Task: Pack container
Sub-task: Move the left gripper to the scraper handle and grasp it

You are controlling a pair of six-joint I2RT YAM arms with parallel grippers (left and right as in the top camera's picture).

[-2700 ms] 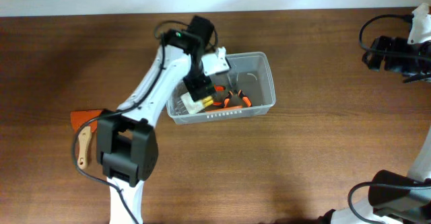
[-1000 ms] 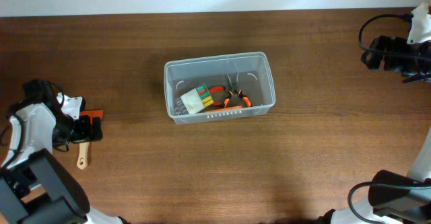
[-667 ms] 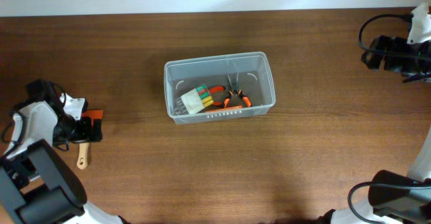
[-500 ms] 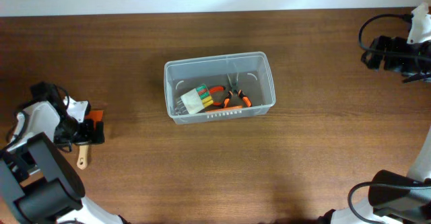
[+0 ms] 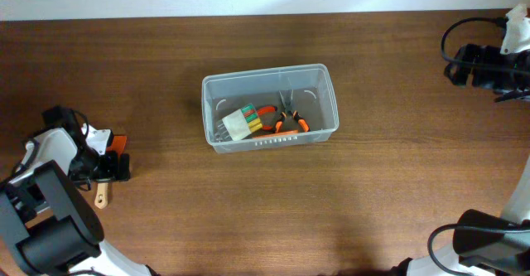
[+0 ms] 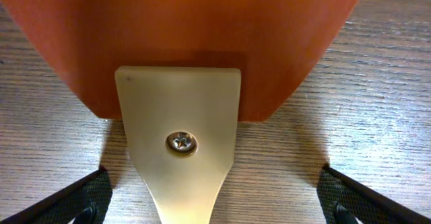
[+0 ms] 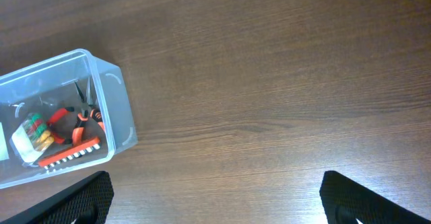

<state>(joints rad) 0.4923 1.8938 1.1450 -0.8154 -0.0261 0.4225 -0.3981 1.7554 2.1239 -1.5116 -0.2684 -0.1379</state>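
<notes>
Near the left edge of the tabletop [image 5: 248, 210], a scraper [image 6: 182, 42] lying flat: broad orange blade, smooth and matt, narrowing onto a pale cream handle fixed by a single cross-head screw [image 6: 182, 142]. Straddled by the left pincer [image 6: 215, 204], spread wide, black fingertips [image 6: 84, 197] low on either side of the handle, with bare wood grain showing in between and no grip on anything. Seen from overhead, largely covered by that pincer, with only an orange corner and the handle's rounded end poking out.

Well apart from it, around the middle of the tabletop, the container [image 5: 270, 108]: translucent clear plastic, rectangular, rounded at the corners, rimmed all round. Lying inside: orange-handled pliers [image 5: 286, 118] with dark metal jaws, a white block [image 5: 240, 123] carrying green, yellow and red pieces, and an orange toothed strip [image 7: 67, 155] along one long wall.

Up at the far right edge, the right pincer [image 7: 215, 204], likewise spread wide and empty, hovering over dark brown, fine-grained wood, with the container at the left of its own view. Beside that arm, looped black cables [image 5: 451, 40].
</notes>
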